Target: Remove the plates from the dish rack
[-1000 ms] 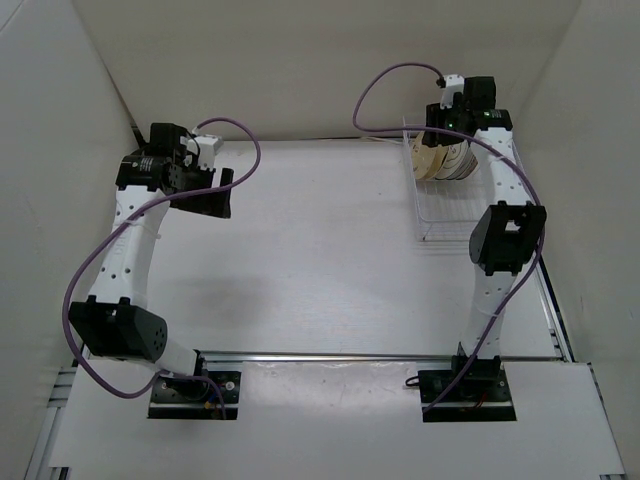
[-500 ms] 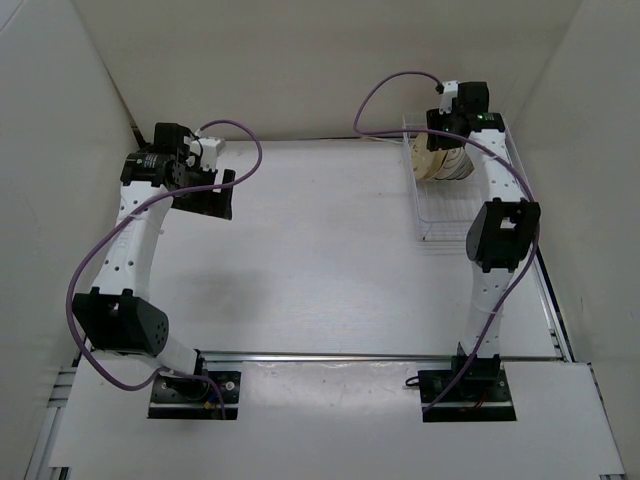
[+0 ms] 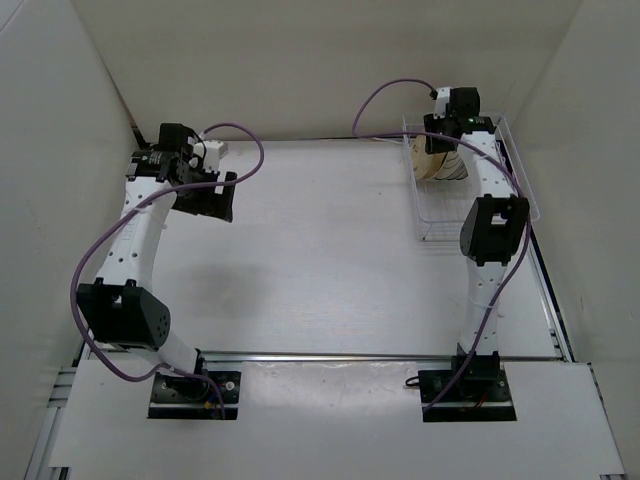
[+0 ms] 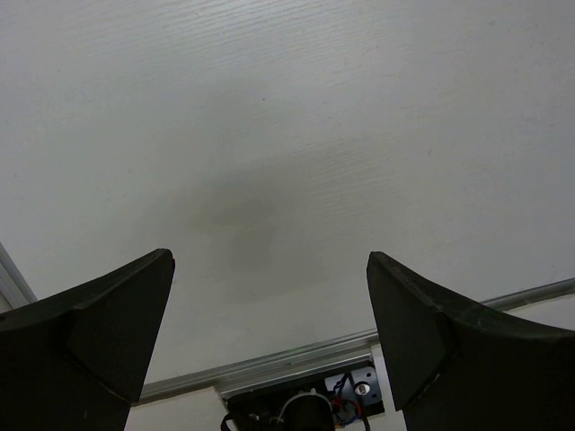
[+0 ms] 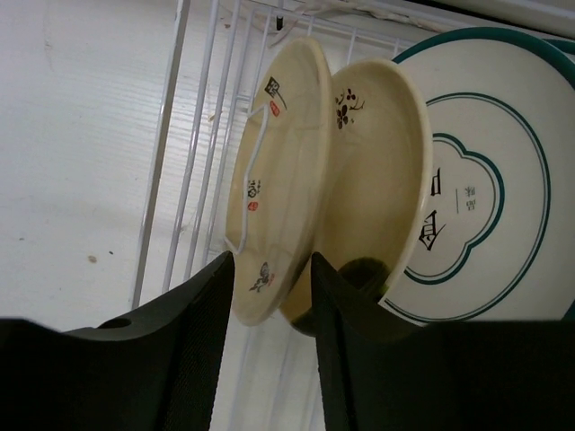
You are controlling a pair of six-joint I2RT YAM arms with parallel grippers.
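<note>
Reaches farther along the white wire dish rack [image 5: 193,135] than a second ago, right tool [image 5: 271,269] astride the nearest upright cream round plate [image 5: 278,162], clenched or not cannot tell, left tool [image 4: 269,260] spread idle over the white worktop [image 4: 269,108]; calls for a square rim pinch, then a straight lift.

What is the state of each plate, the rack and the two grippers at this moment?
Dish rack: holds at least four plates.
Front cream plate: upright in rack.
Middle tan plate: upright in rack.
Ringed white plate: upright, more behind it.
Left gripper: open, empty.
Right gripper: straddles front cream plate's rim; grip unclear.
</note>
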